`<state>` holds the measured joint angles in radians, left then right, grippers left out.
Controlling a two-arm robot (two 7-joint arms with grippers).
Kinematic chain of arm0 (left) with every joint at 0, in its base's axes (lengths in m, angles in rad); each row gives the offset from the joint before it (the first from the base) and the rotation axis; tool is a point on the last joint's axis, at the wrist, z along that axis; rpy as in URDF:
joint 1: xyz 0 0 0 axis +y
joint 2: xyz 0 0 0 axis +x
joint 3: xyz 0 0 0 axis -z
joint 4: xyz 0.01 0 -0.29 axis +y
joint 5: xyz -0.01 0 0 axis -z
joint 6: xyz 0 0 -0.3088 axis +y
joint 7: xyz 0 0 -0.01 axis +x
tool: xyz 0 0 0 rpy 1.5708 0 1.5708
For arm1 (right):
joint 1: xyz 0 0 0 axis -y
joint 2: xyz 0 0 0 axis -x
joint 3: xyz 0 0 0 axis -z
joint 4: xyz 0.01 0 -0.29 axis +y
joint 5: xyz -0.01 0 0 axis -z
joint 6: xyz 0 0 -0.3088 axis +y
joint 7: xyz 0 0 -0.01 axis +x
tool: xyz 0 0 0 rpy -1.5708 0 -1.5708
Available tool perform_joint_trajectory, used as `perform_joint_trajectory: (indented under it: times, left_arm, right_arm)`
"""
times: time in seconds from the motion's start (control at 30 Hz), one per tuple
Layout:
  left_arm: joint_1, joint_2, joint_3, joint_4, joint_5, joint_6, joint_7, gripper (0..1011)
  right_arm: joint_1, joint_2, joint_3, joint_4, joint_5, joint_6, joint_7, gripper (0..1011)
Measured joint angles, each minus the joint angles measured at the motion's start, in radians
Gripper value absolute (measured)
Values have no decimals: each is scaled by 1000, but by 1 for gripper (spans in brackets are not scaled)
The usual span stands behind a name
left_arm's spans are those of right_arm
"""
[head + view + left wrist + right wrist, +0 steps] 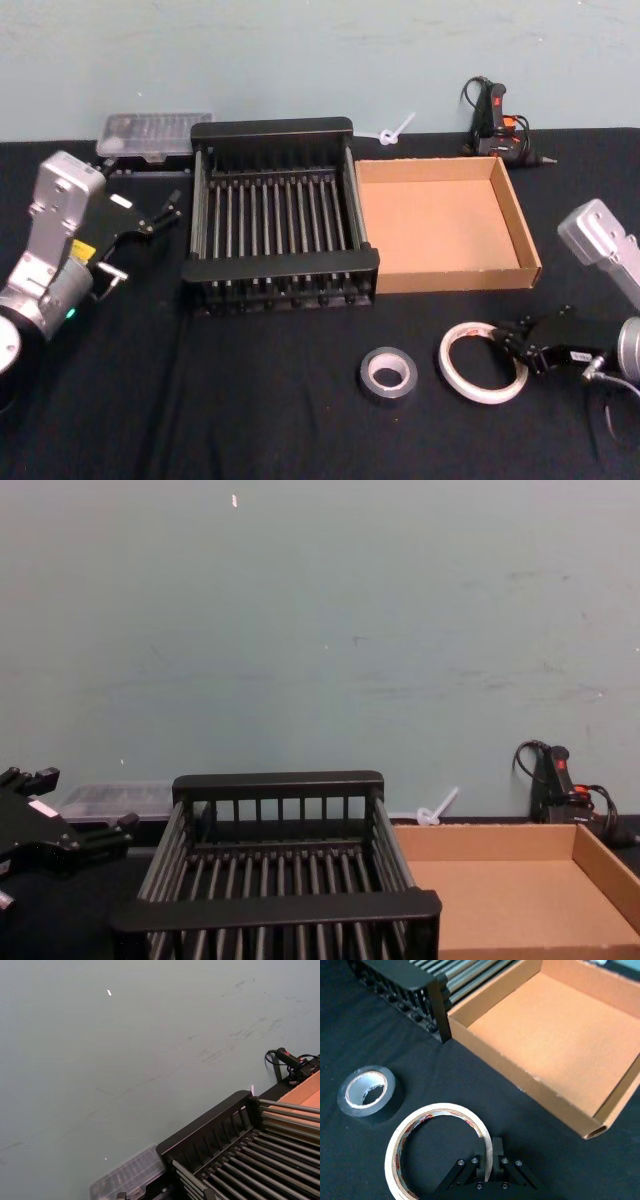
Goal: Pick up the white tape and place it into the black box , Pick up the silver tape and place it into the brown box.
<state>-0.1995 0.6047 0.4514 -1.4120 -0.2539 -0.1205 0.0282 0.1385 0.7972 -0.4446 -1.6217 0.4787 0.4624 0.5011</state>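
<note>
1. Head view: your right gripper's [510,345] fingers [503,330] are pinched on the far-right wall of the white tape [481,362], one inside the ring and one outside. The ring is thin, wide and flat, lying on the black cloth surface [250,400] in front of the brown box [527,240]. Just to its left, apart from it, sits the silver tape [388,374], a chunkier, smaller roll with a glossy grey face. The brown box is a shallow matte cardboard tray, touching the right side of the black box [283,132], a hard plastic crate with slatted walls and a barred floor. Your left gripper [158,215] hangs to the left of the black box with its fingers spread and holding nothing.

2. Left wrist view: you see the black box's thick rim [210,1122] and smooth bars, an edge of the brown box [305,1096] beyond it, and a scuffed pale wall [125,1050].

3. Right wrist view: the fingers [495,1152] close tightly on the white tape's [400,1132] thin cream band, and red-orange print lines its inner core. The silver tape [369,1092] lies flat just beside it, dark outside with a pale liner. The brown box [520,1085] is near, past both rolls.

4. Chest view: the black box [275,910] stands side-on with the brown box [600,865] on its right, and the left gripper [75,830] is at the lower left.
</note>
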Motion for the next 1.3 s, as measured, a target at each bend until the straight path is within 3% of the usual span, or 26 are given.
perform_joint_trajectory:
  times: [0.23,0.53,0.87,1.3]
  left_arm:
    - [0,0,0,0,0,0,0,1001]
    - [0,0,0,0,0,0,0,1001]
    - [0,0,0,0,0,0,0,1001]
    - [0,0,0,0,0,0,0,1001]
  right_arm:
    - [-8,2,39,-33,21,-13,-15,94]
    - [55,-37,61,-38,38,-32,-35,94]
    - [169,-97,25,5,-1,-44,-38,93]
    - [311,-202,-55,112,-73,-36,-20,93]
